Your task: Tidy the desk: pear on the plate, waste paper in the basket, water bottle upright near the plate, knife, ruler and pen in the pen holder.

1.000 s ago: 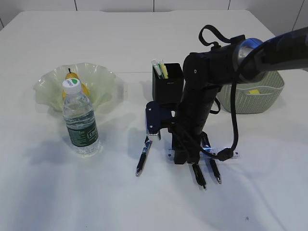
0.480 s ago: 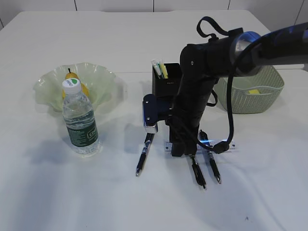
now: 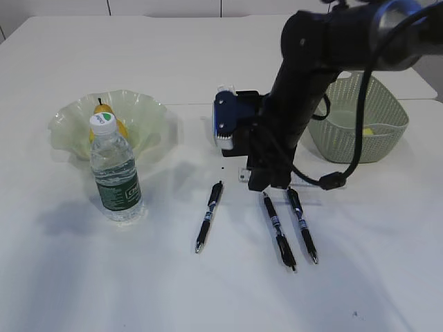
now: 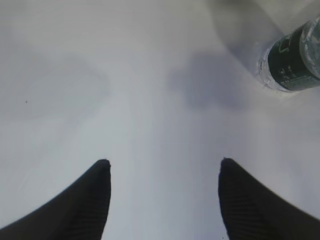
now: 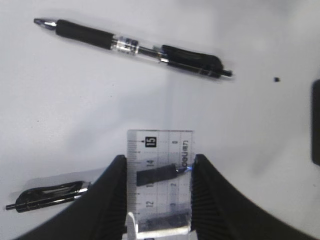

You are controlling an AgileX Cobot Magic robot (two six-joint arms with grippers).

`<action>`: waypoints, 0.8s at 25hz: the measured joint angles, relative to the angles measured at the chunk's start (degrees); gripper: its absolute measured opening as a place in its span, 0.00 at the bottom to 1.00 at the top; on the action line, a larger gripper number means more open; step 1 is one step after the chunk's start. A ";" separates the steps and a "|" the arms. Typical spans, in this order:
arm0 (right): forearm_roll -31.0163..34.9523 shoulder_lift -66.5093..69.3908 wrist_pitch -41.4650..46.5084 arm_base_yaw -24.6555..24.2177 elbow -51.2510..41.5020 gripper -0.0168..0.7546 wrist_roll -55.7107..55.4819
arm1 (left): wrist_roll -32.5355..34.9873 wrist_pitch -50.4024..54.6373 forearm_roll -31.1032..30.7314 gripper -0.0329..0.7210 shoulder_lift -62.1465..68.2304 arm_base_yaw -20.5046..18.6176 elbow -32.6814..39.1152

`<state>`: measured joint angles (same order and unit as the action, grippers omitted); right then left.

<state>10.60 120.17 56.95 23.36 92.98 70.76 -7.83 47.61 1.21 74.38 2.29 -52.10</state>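
My right gripper (image 5: 160, 158) is shut on the clear ruler (image 5: 160, 145), which hangs about level above the desk (image 3: 138, 277). In the exterior view that gripper (image 3: 267, 181) hangs in front of the black pen holder (image 3: 248, 95), which the arm mostly hides. Three pens (image 3: 209, 216) (image 3: 278, 232) (image 3: 302, 225) lie on the desk below. The pear (image 3: 119, 128) sits in the plate (image 3: 69, 128). The water bottle (image 3: 116, 176) stands upright beside the plate. Waste paper (image 3: 367, 131) lies in the basket (image 3: 360, 149). My left gripper (image 4: 164, 161) is open over bare desk, left of the bottle (image 4: 295, 62). I cannot make out the knife.
In the right wrist view one pen (image 5: 135, 47) lies across the top and another pen (image 5: 47, 196) at lower left. The right arm's cable (image 3: 332, 180) loops down close to the pens. The desk's far edge runs behind the basket.
My right gripper has risen off the desk with the ruler and moved back toward the pen holder, uncovering the two right-hand pens. Bottle, plate and basket have not moved.
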 joint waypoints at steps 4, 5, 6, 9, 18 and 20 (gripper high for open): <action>4.85 -5.26 0.21 -3.88 0.00 0.39 0.00 | 0.00 0.00 0.00 0.67 0.00 0.00 0.00; 6.22 -6.69 0.10 -5.17 0.00 0.39 0.00 | 0.00 0.00 0.00 0.67 0.00 0.00 0.00; 7.77 -8.06 -0.16 -6.47 0.00 0.39 0.00 | 0.00 0.10 0.00 0.67 0.00 0.00 0.00; 13.51 -11.33 -2.37 -9.84 0.00 0.39 0.12 | 0.00 0.64 0.00 0.67 0.00 0.00 0.00; 41.66 -12.96 -14.58 -12.86 0.00 0.39 10.31 | 0.00 1.04 0.00 0.67 0.00 0.00 0.00; 50.17 -12.11 -16.22 -12.86 0.00 0.39 14.47 | 0.00 1.04 0.00 0.67 0.00 0.00 0.00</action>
<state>60.77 108.06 40.72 10.50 92.98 85.23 -7.83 48.65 1.21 74.38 2.29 -52.10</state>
